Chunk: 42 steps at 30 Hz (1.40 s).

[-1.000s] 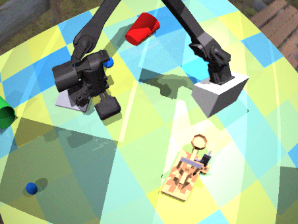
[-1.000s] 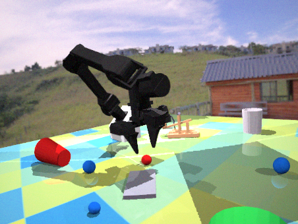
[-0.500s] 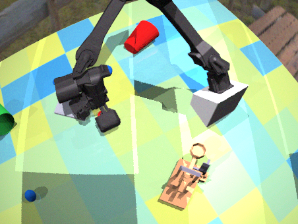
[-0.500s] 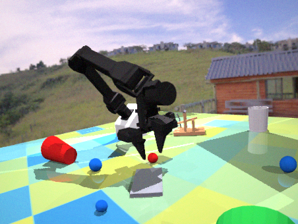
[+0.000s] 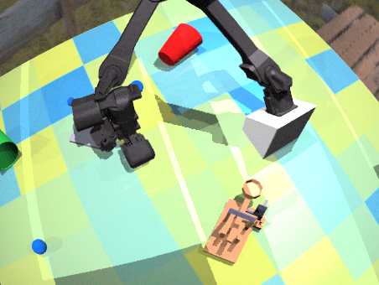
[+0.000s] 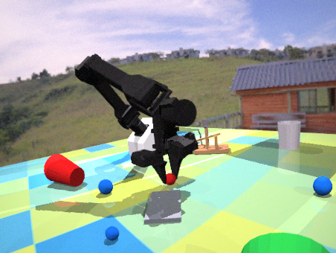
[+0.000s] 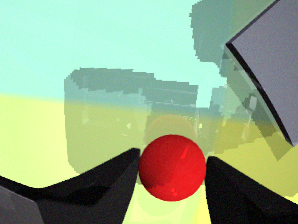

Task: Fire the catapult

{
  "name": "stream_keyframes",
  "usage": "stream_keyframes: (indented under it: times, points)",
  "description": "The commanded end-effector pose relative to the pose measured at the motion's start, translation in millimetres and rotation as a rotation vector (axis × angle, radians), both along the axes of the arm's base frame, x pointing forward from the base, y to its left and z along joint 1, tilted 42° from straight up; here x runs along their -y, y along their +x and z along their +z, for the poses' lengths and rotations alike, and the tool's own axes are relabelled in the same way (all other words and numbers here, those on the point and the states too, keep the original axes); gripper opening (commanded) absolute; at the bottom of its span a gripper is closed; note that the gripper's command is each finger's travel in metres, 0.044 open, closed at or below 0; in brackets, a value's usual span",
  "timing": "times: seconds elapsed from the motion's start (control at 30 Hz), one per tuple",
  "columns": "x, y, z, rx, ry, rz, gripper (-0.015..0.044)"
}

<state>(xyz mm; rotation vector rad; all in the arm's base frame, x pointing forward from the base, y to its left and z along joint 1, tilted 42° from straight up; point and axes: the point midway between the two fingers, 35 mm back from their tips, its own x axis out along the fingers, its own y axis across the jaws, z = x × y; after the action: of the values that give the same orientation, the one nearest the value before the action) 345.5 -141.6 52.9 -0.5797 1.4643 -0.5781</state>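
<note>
The red ball (image 6: 171, 179) (image 7: 172, 172) is between the fingertips of my gripper (image 6: 169, 178) (image 7: 173, 161), low at the table top. In the wrist view both fingers touch its sides, so my gripper is shut on it. The ball is hidden under the arm in the top view. The wooden catapult (image 5: 225, 251) (image 6: 213, 151) stands away from the gripper, at the lower right in the top view, its round cup (image 5: 252, 189) towards the arm's base. The white mug (image 6: 289, 135) stands upright at the right back in the exterior view and is out of view in the top view.
A grey slab (image 6: 163, 206) (image 7: 272, 65) lies close beside the gripper. A red cup (image 5: 181, 44) (image 6: 63, 170) lies on its side. Several blue balls (image 5: 39, 246) (image 6: 322, 185) (image 6: 105, 186) (image 6: 111, 233) lie around. A green cup (image 5: 6, 152) (image 6: 284, 243) is at the edge of view.
</note>
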Motion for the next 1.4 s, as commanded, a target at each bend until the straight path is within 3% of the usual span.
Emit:
stream_keyframes:
  times: [0.0,0.13,0.27,0.93,1.13,1.37]
  points:
    - [0,0,-1,-0.005,0.002,0.005,0.0116]
    - [0,0,-1,-0.005,0.002,0.005,0.0089]
    - [-6,2,5,-0.005,0.004,0.005,0.0000]
    - [-86,7,90,-0.005,0.007,0.005,0.0000]
    - [-91,6,86,-0.016,0.011,0.012,0.0000]
    - [-136,-6,39,-0.133,0.046,0.074,0.0000]
